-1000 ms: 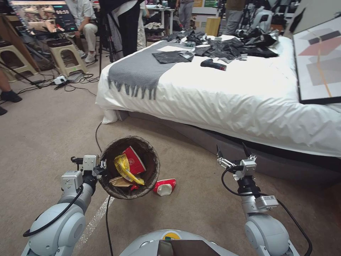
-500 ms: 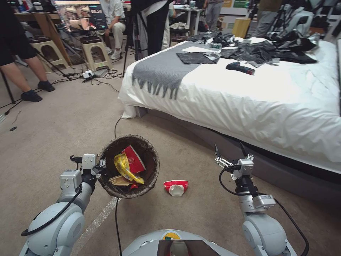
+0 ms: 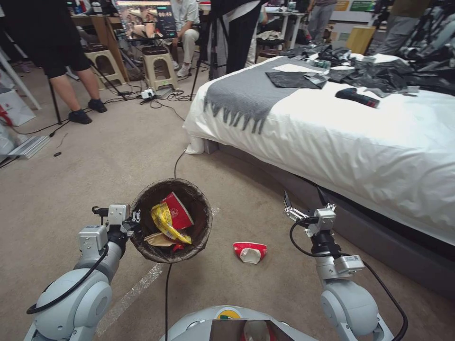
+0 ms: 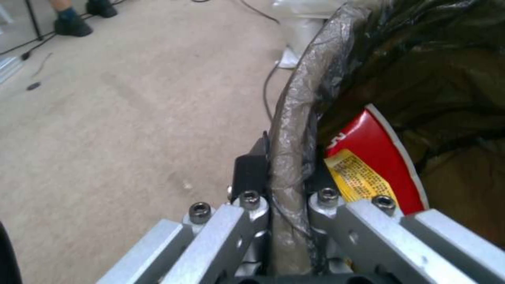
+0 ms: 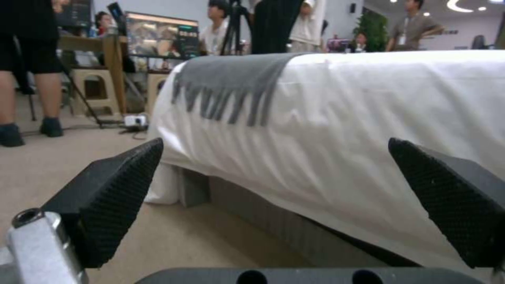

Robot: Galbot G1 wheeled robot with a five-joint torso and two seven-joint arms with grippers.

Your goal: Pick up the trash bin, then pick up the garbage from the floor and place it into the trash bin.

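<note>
A red-white carton lies on the beige carpet floor beside the bed.

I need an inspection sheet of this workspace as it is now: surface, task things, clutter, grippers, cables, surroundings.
Surface: beige carpet.
Task things: trash bin held off the floor, holding a red carton and yellow wrapper; red-white carton lies on the carpet.
Clutter: black bags on the bed.
Grippers: left gripper shut on the bin rim; right gripper open, empty.
Cables: black cable beneath the bin.
Surroundings: stools, monitor.
</note>
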